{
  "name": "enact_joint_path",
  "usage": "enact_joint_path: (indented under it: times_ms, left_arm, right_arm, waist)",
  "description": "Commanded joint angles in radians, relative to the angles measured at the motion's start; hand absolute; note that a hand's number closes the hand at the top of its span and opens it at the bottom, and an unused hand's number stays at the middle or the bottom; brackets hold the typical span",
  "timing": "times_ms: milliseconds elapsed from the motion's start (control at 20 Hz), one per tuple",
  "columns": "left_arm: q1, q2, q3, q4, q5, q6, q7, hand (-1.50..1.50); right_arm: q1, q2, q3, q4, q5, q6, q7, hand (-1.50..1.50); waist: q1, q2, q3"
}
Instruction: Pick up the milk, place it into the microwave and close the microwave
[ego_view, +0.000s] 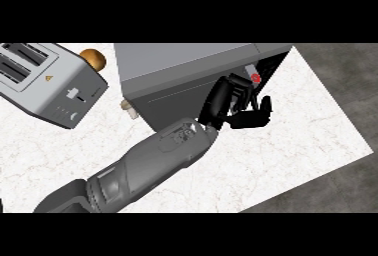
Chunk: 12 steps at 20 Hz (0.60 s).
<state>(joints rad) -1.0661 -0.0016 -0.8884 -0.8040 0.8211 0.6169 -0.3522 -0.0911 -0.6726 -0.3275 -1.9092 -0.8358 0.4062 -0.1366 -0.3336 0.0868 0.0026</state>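
one grey forearm reaches up across the white marbled desk (310, 135) to the front of the microwave (184, 62), a grey box at the far side of the desk. which arm this is cannot be told for sure. its black hand (235, 105) lies against the microwave's dark front, at the right end by the open cavity. the fingers (255, 117) are curled, with the thumb set apart, beside a small white and red thing (255, 76) just inside the microwave's opening; this may be the milk, though it is too hidden to be sure, and whether the fingers grip it cannot be told. left of the microwave stands a silver toaster (48, 82), and a round brown thing (94, 58) lies between the two. a small pale object (128, 107) sits at the microwave's lower left corner.
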Motion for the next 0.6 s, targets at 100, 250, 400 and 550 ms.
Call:
enact_joint_path:
  times_ms: [100,250,400,550]
  left_arm:
    - [0.039,0.102,0.083,0.177,0.041,0.037,-0.003,-1.50]
    - [0.046,0.118,0.078,0.179,0.058,0.018,-0.019,-1.50]
    - [0.040,0.105,0.070,0.180,0.075,0.006,-0.025,-1.50]
    - [0.035,0.115,0.065,0.183,0.091,-0.016,-0.028,-1.50]
  right_arm:
    - [0.023,-0.008,-0.032,-0.017,-0.024,-0.013,0.012,-1.50]
    - [0.034,-0.021,-0.060,-0.020,-0.031,-0.024,0.022,-1.50]
    - [0.048,-0.018,-0.064,-0.030,-0.037,-0.022,0.024,-1.50]
    - [0.056,-0.021,-0.074,-0.047,-0.053,-0.022,0.030,-1.50]
  waist:
    - [0.056,0.007,-0.004]
    - [0.074,0.005,-0.006]
    - [0.080,0.007,-0.004]
    - [0.091,0.002,-0.004]
